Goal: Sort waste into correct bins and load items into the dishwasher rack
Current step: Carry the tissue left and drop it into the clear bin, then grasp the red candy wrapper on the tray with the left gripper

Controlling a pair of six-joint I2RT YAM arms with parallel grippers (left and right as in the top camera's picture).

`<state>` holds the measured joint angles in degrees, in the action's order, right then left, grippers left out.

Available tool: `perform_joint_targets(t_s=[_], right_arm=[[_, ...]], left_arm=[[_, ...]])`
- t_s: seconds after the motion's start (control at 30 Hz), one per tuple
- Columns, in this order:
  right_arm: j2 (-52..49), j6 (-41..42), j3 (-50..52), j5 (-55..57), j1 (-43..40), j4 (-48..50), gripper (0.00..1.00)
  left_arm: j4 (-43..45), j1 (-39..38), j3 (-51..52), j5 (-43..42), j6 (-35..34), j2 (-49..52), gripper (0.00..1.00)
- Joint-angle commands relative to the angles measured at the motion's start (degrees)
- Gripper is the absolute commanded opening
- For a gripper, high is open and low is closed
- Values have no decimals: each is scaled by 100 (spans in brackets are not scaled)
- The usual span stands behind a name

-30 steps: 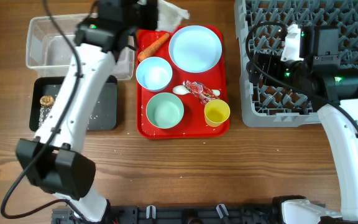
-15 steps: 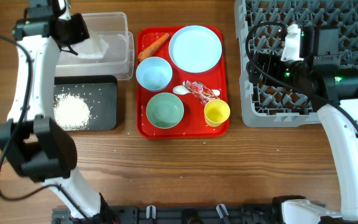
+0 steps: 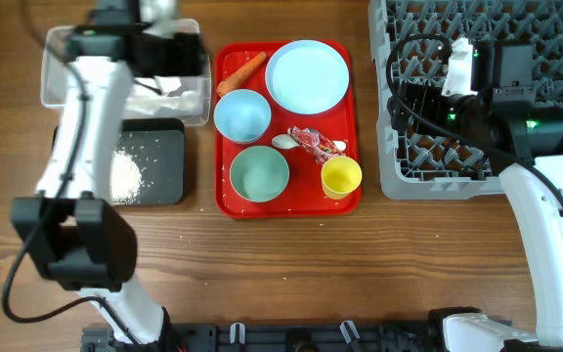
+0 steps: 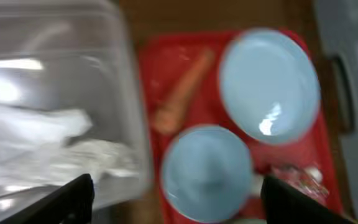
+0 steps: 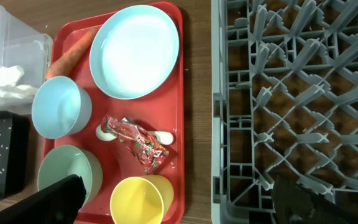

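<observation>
My left gripper [image 3: 172, 51] [image 4: 179, 208] hangs open and empty over the right end of the clear tub [image 3: 62, 59], where crumpled tissue [image 3: 164, 90] [image 4: 36, 134] lies. Rice [image 3: 125, 174] is piled on the black tray [image 3: 164, 166]. On the red tray [image 3: 350, 117] are a carrot [image 3: 240, 71] [image 5: 70, 53], plate [image 3: 307, 75] [image 5: 135, 51], light blue bowl [image 3: 241, 116] [image 4: 207, 174], mint bowl [image 3: 259, 173], yellow cup [image 3: 341, 177] [image 5: 138, 199], wrapper [image 3: 311, 143] [image 5: 135, 142] and spoon [image 3: 283, 141]. My right gripper [image 3: 411, 106] [image 5: 179, 208] is open over the grey rack [image 3: 555, 59] at its left edge.
The clear tub and black tray sit one behind the other left of the red tray, with the rack to its right. Bare wooden tabletop [image 3: 291, 264] runs along the front. The left arm [image 3: 76, 166] reaches across the black tray.
The tissue went from behind the red tray into the clear tub. My left gripper opened, let it go, and now sits at the tub's right end. The right arm stayed still.
</observation>
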<state>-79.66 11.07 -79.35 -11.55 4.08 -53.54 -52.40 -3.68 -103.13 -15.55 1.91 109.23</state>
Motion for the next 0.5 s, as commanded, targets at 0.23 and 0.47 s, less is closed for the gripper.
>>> perform_joint_targets(t_s=[0.23, 0.47], right_arm=[[-39, -55, -116, 55, -17, -55, 100], [-39, -52, -116, 55, -17, -101, 100]], left_arm=[[-511, -2677, 11, 682, -542, 1025, 76], [-72, -2846, 11, 859, -540, 2026, 78]])
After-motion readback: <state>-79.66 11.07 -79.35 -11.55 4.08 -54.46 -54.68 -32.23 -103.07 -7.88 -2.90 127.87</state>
